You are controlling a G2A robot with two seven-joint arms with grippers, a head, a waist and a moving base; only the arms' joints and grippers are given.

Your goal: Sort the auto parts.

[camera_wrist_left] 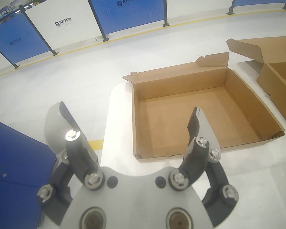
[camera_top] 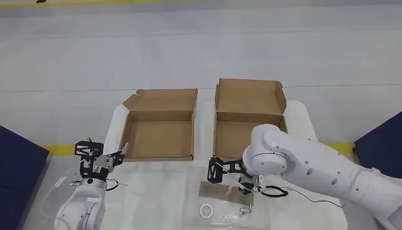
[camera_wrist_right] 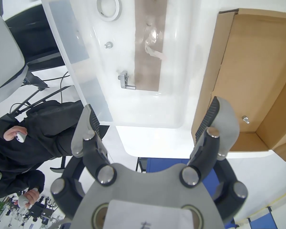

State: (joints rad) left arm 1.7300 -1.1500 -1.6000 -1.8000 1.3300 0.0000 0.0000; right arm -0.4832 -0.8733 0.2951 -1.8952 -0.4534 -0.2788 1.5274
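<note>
Top view, containers first: two open brown cardboard boxes sit side by side on the white table (camera_top: pixel 151 186), lids folded back. We can see the bare floor of the left box (camera_top: pixel 160 141). The right box (camera_top: pixel 245 132) has a small silver bolt (camera_wrist_right: pixel 245 119) lying near one corner.

In front of the right box there's a clear plastic tray (camera_top: pixel 191 214). It holds a white ring (camera_wrist_right: pixel 108 6), a small silver stud (camera_wrist_right: pixel 108 45), a grey metal bracket (camera_wrist_right: pixel 125 80) and a long brown cardboard strip (camera_wrist_right: pixel 151 13) with a crumpled bit of clear film (camera_wrist_right: pixel 153 46) on top.

The right gripper (camera_wrist_right: pixel 152 104) hangs above one end of the tray, just beside the right box. Its fingers are spread wide with nothing in them. The bracket is the closest part, and it's well clear of both fingertips.

The left gripper (camera_wrist_left: pixel 129 108) hovers at the table's edge by the left box's near corner, fingers also wide apart and holding nothing.
</note>
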